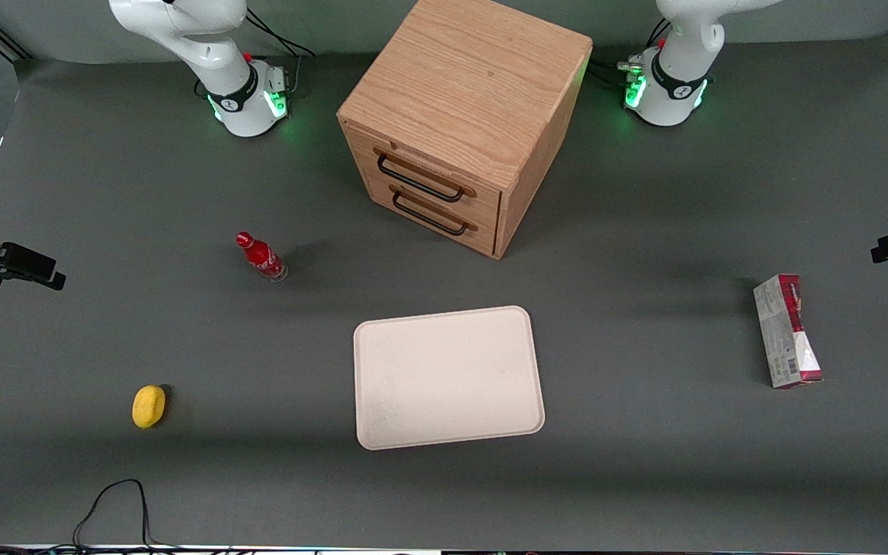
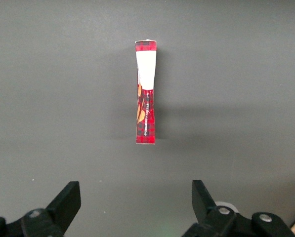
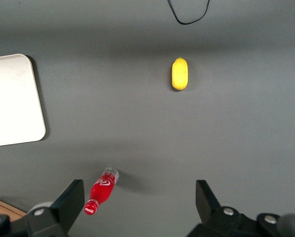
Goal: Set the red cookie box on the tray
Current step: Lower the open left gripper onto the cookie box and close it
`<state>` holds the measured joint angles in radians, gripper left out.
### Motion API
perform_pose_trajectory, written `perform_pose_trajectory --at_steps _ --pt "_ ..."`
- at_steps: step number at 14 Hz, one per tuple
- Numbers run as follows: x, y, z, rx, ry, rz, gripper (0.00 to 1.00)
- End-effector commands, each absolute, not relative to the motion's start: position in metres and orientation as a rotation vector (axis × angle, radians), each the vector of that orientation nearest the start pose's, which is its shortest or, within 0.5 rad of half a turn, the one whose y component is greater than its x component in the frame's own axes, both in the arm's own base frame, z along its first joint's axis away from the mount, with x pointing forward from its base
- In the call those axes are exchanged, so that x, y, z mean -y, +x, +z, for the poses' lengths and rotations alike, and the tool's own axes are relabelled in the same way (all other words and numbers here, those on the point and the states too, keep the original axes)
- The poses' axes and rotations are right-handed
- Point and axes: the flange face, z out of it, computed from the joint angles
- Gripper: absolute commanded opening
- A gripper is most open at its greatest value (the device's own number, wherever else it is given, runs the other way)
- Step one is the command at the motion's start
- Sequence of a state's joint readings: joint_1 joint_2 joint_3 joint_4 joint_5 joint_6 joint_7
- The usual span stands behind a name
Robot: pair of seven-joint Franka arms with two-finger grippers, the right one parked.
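This looks like the very start, the approach before any grasp. The gripper (image 2: pixel 135 207) hangs high above the red cookie box (image 1: pixel 787 331), its fingers (image 2: pixel 68 200) spread wide and holding nothing. The box stands on a long narrow edge on the grey table, well apart from the tray (image 1: pixel 449 377) and toward the working arm's end. From above only its slim red tartan edge with a white panel shows; from the front its pale printed face with a barcode does. Next, I would say, the arm must come straight down and close across that thin width, then carry it to the bare tray, which lies in front of the wooden cabinet (image 1: pixel 463 116)
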<state>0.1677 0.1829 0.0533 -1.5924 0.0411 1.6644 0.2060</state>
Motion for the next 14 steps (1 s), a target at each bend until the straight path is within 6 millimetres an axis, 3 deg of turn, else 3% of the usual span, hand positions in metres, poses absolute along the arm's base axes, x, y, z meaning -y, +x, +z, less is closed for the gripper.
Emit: perform_pose_trajectory --at_steps 1,7,12,14 --pt "-0.130 0.589 0.471 -0.034 -3.097 0.152 1.00" --pt "-0.122 0.605 0.332 -0.082 -3.095 0.102 1.00" --pt "-0.118 0.585 0.262 -0.102 -3.090 0.041 1.00" --pt "-0.116 0.584 0.251 -0.108 -3.091 0.052 1.00"
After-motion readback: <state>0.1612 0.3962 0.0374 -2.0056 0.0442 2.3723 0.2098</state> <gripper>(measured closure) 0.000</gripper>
